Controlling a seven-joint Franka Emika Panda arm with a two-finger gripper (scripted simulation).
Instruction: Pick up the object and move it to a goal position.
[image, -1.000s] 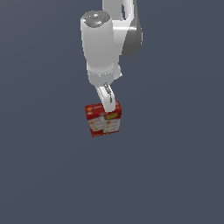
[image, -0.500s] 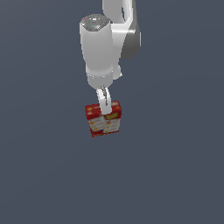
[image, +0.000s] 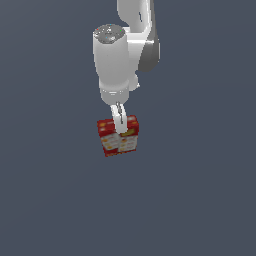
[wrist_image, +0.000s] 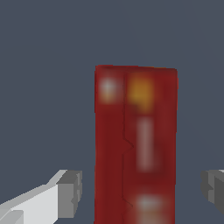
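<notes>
Ext cam high, farther off; wrist cam close, both share red box (image: 118, 136).

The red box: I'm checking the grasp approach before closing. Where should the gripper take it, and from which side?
Grip the red box across its two long flat sides, coming straight down from above. In the wrist view it lies between the open fingers, a gap either side. Its parallel faces suit flat pads; the gripper looks already lined up, so closing should probably hold.

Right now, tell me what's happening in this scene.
A single white robot arm is reaching down over a small red box. Its gripper is open, one of the fingers on each side of the box with visible gaps, so nothing is gripped yet. The box has not been picked up.
</notes>
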